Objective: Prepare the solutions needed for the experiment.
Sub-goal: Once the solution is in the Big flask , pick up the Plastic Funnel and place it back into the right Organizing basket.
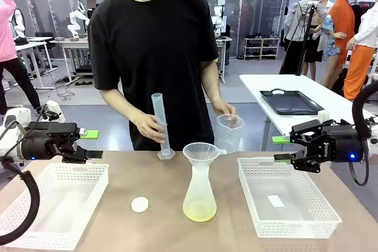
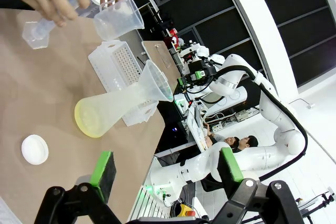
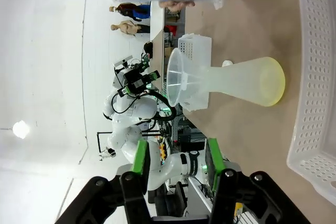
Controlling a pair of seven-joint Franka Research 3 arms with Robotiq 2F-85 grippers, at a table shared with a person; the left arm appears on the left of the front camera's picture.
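From the front, we see a frosted, translucent conical flask [image 1: 199,190] standing upright at the middle of the brown table [image 1: 159,175], with a clear plastic funnel [image 1: 201,153] seated in its neck. The solution [image 1: 199,210], a shallow pale yellow-green liquid, sits in the flask's wide base. A small white round disc [image 1: 140,205] lies on the table to its left. A white perforated left basket [image 1: 35,228] and a matching right basket [image 1: 295,219] flank the flask. Across the table, a person in a black shirt holds a tall clear graduated cylinder [image 1: 159,116] upright with one hand [image 1: 146,127] and a clear beaker [image 1: 229,134] with the other hand [image 1: 223,108]. The left gripper [image 1: 90,144] hangs near the left basket's far rim, jaws wide and empty. The right gripper [image 1: 282,149] hangs near the right basket's far rim, jaws parted less, also empty.

The left wrist view is rolled, so the flask [image 2: 121,103] runs sideways, with the solution [image 2: 92,121] tinting its base and the funnel [image 2: 157,80] at its mouth. The disc [image 2: 34,149] lies apart from it, and the right basket [image 2: 113,64] stands beyond. We see the left gripper [image 2: 167,169] with its green pads [image 2: 103,169] far apart, nothing between them.

In the right wrist view the flask [image 3: 236,82] again runs sideways, solution [image 3: 274,82] in the base beside the right basket [image 3: 315,77]. The right gripper [image 3: 177,158] shows a moderate gap and grips nothing.
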